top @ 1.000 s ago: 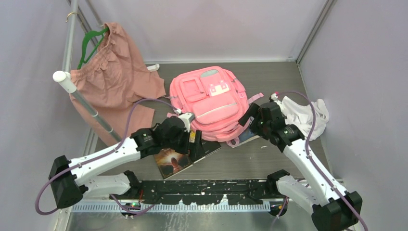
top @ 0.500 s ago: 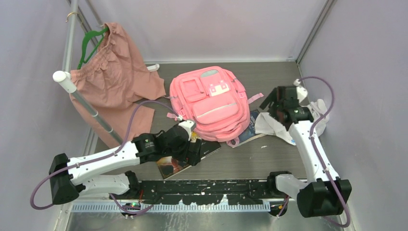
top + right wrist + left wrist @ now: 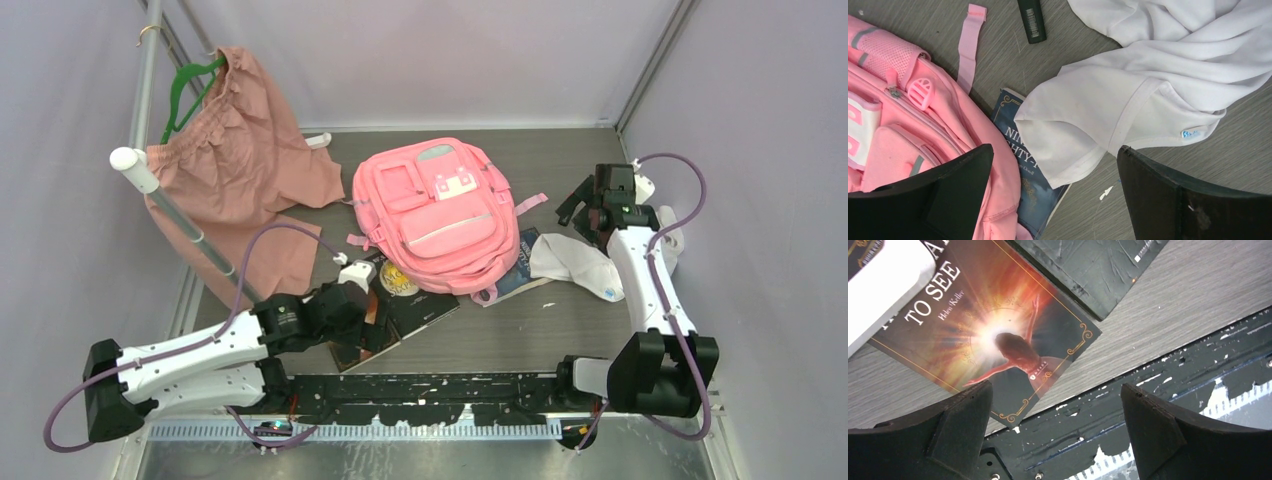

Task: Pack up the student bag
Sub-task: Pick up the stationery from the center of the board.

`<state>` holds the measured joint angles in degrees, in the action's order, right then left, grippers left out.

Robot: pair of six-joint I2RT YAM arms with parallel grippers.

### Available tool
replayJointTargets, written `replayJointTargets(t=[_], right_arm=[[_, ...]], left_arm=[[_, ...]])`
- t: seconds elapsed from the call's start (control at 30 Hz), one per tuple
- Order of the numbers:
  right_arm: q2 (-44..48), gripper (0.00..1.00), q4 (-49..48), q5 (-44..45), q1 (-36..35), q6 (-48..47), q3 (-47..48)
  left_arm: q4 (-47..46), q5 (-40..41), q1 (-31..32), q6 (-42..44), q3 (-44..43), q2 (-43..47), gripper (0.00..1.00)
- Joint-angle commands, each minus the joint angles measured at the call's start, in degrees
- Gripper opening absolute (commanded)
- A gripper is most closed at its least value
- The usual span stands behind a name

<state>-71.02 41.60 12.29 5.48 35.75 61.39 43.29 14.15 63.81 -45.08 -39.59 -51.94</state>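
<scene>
The student bag (image 3: 435, 215), a bright pink backpack, lies flat mid-table with its front pockets facing up. Its right side and a loose strap show in the right wrist view (image 3: 908, 130). My left gripper (image 3: 372, 322) hovers open over the near corner of an orange-cover book (image 3: 998, 325), nothing between its fingers (image 3: 1055, 390). My right gripper (image 3: 583, 210) hangs open to the right of the bag, above a white cloth (image 3: 1148, 90) and a blue book (image 3: 1028, 185) tucked under the bag's edge. It holds nothing (image 3: 1055, 150).
A dark book (image 3: 420, 305) lies beside the orange-cover book (image 3: 352, 345), just in front of the bag. A dusty-pink garment (image 3: 240, 170) hangs from a green hanger (image 3: 185, 90) on the rack at left. A small black barcoded item (image 3: 1031, 20) lies on the table. A black rail (image 3: 430, 390) runs along the near edge.
The left arm drew back toward the near left, uncovering the books. The right arm swung right and farther back, from the bag's corner to over the white cloth. Both grippers stayed open.
</scene>
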Motion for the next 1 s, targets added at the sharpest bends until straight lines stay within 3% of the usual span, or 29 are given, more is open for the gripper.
replayJointTargets(t=[0.0,0.1,0.23,0.4,0.5,0.73,0.97], right_arm=[[-3.07,1.0,-3.47,-0.64,-0.11,-5.14,2.77],[-11.31,0.97,-1.47,1.31,-0.06,-7.98,10.48],[-24.8,0.92,1.05,0.14,0.72,-9.17,22.11],[-38.73,0.73,2.09,0.06,0.98,-9.85,32.41],[-44.9,0.7,3.13,0.1,1.64,-10.13,37.18],[-51.65,0.64,2.98,1.32,3.46,-10.6,38.27],[-53.46,0.43,1.57,0.07,3.81,-10.22,36.3]], left_arm=[[-2.05,6.38,0.22,1.28,-2.49,0.67,1.0],[-0.57,11.25,0.24,4.4,-5.69,-1.62,1.0],[-4.44,12.0,0.26,9.33,-7.98,-3.73,1.0],[-4.53,11.29,0.24,10.52,-10.07,-3.76,1.0],[-2.77,13.0,0.22,7.9,-9.52,-1.62,0.99],[0.53,12.26,0.24,6.44,-8.6,5.62,1.0],[2.42,12.18,0.26,6.36,-10.05,3.95,1.0]])
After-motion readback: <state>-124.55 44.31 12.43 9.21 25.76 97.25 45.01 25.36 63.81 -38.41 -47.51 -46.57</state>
